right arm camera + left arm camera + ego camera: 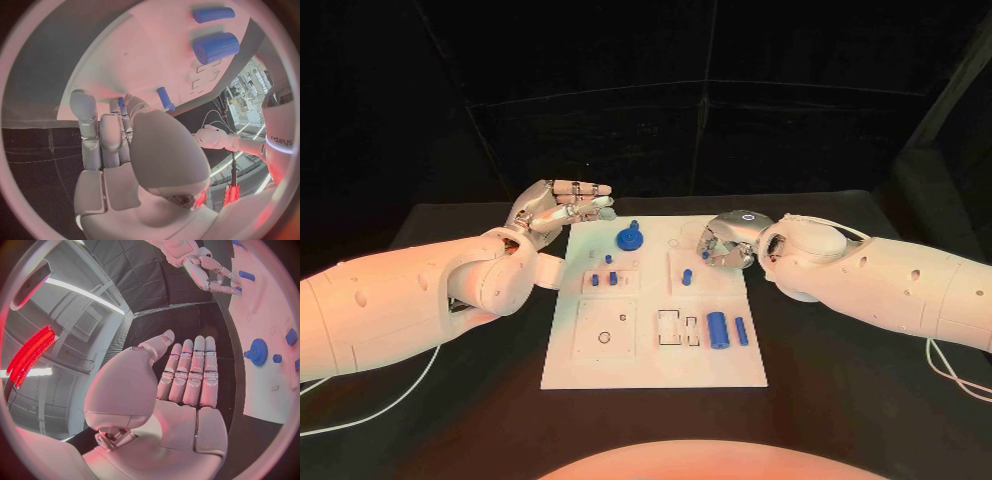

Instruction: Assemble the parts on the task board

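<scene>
The white task board lies in the middle of the black table. A blue gear stands near its far edge. My left hand hovers by the board's far left corner, its fingers straight and nothing in it. My right hand is over the far right part of the board, fingers curled, pinching a small blue peg between thumb and fingertip. Another blue peg stands just in front of it. A thick blue cylinder and a thin blue rod lie nearer me.
Small blue pegs stand in the board's left half, behind a square recess with a ring. Rectangular slots sit beside the cylinder. White cables trail over the table at both sides.
</scene>
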